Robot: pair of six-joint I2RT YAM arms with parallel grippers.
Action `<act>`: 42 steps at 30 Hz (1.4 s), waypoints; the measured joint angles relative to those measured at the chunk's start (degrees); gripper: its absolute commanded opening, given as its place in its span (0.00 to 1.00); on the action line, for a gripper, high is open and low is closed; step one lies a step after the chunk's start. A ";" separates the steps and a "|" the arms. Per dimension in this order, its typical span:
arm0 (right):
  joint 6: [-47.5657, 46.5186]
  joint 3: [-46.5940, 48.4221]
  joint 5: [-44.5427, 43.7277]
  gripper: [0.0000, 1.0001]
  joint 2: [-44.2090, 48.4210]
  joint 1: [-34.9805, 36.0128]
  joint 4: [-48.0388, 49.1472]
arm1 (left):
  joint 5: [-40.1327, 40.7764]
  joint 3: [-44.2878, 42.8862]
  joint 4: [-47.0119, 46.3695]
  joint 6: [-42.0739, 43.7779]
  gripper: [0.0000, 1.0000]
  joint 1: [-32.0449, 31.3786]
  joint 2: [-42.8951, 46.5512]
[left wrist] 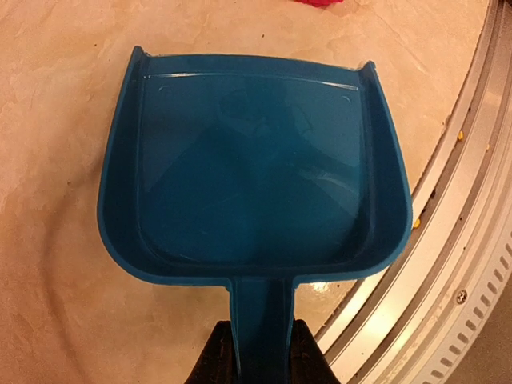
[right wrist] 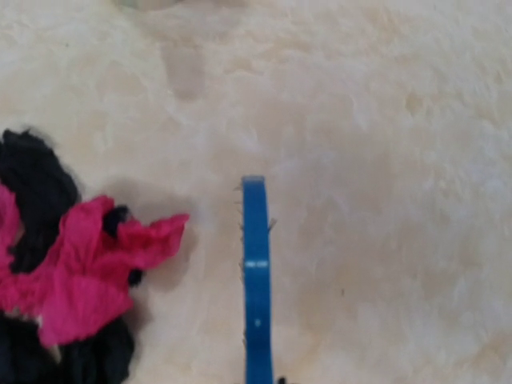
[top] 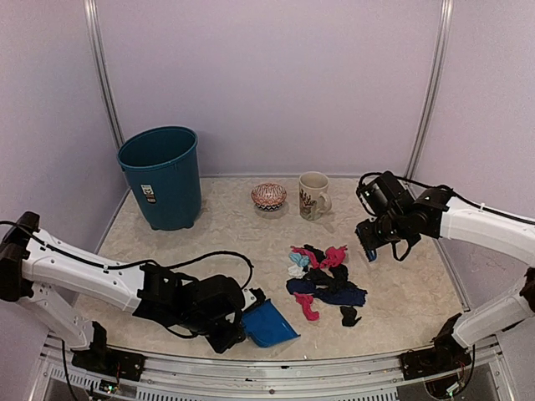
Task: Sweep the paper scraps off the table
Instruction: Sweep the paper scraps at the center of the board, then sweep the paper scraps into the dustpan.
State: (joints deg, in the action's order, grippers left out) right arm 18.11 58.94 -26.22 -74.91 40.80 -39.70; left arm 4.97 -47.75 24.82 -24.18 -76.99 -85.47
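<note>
Pale lilac walls [top: 276, 75] are closing in a mottled beige counter [top: 167, 251] on three sides, and a silver frame rail [left wrist: 448, 264] is running along its near edge. At the far left a teal bin [top: 160, 175] is standing upright near the back corner. In front of it the left arm is reaching low along the near edge. The left hand [left wrist: 262, 356] is gripping the handle of a blue dustpan [left wrist: 256, 176], with its dark fingers [left wrist: 216, 360] pressing on either side of the handle. The dustpan is resting on the counter just beside the rail, and a pink scrap is showing beyond its lip in the wrist view. Towards the middle, at the back, a small patterned bowl [top: 268, 195] and a beige mug [top: 313, 195] are sitting near each other without touching. The paper scraps [top: 322, 280] are lying in a loose heap on the counter in front of the mug and to the right of the dustpan, apart from it. They are pink, black, light blue and navy wads, touching and overlapping. Further right, the right arm is stretching in from the side. The right hand [top: 374, 242] is hanging above the counter just right of the heap, holding a small blue brush [right wrist: 254, 280]. In the wrist view the brush's narrow blue back is lying beside a pink wad, with bare counter between them.
</note>
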 measured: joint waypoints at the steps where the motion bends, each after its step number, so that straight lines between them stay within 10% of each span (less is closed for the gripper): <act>1: -1.09 0.00 -0.13 0.00 -0.70 -0.11 1.22 | 0.24 -0.50 -0.31 0.00 0.00 0.00 -0.83; 18: -18.53 -0.39 7.21 0.00 -10.93 -0.98 16.39 | 2.05 -4.79 -6.19 0.17 0.00 0.02 -10.34; 42: -16.24 -2.56 17.40 0.00 -11.34 8.22 18.78 | 1.25 -5.18 -10.80 -0.04 0.00 3.37 -13.42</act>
State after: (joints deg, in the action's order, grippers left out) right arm 1.87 56.38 -8.82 -86.26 49.01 -20.93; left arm 6.22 -52.93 14.02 -24.23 -73.63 -98.89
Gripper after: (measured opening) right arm 0.038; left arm 0.154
